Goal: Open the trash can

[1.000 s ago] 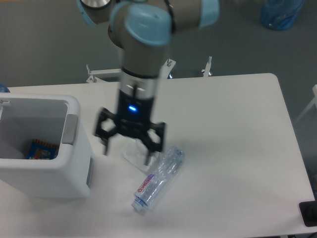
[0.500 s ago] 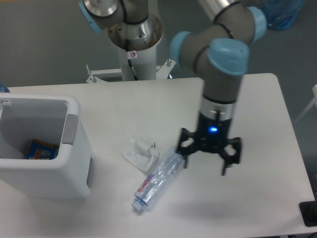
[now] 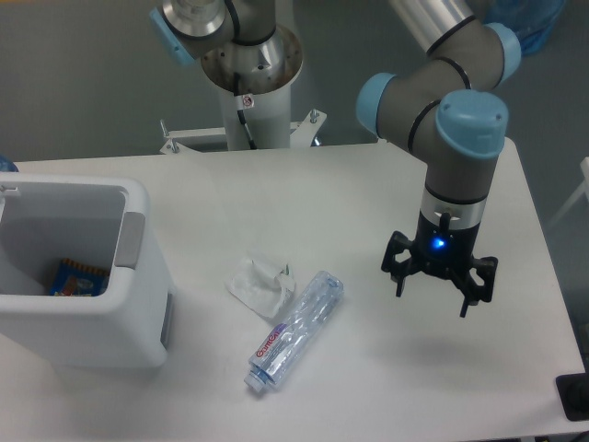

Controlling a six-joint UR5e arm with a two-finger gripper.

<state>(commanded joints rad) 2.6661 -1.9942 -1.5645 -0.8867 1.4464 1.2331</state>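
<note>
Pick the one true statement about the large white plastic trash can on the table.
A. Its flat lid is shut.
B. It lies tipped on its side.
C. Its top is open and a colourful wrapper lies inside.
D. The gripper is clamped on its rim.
C: the large white plastic trash can stands upright with its top open, and a colourful wrapper shows inside; the black two-finger gripper hangs far off, over the table's right side.

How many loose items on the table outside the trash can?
2: a crumpled white wrapper near the table's middle, and a clear plastic bottle lying against its right side. The trash can wall may hide more; a colourful packet sits inside it.
</note>
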